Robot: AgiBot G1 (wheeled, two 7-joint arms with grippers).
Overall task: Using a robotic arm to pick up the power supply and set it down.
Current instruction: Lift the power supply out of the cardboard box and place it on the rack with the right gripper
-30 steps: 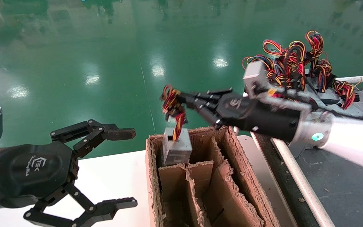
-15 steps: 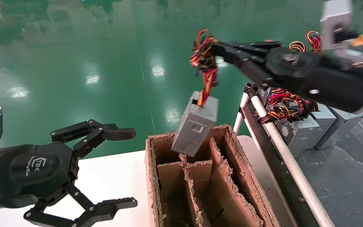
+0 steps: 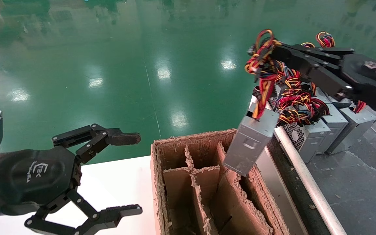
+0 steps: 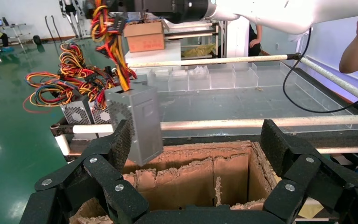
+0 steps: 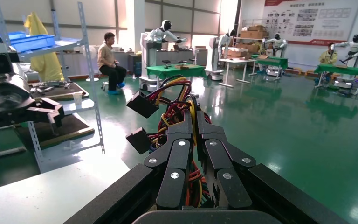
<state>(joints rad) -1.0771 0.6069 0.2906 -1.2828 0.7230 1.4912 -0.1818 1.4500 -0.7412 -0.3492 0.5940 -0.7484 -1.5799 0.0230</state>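
Torn cardboard box (image 3: 162, 182) with dividers, white table (image 3: 116, 182), green floor (image 3: 109, 65)

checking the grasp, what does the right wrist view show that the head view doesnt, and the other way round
Only the right wrist view shows the right gripper from behind, its fingers pinched together on the wire bundle with black plugs sticking out, plus the hall beyond. The head view shows the power supply hanging tilted from those wires over the right edge of the cardboard box, the other grey units on the rack, and the left gripper open, parked over the white table. Both show the right gripper shut on the wires, not on the metal case.
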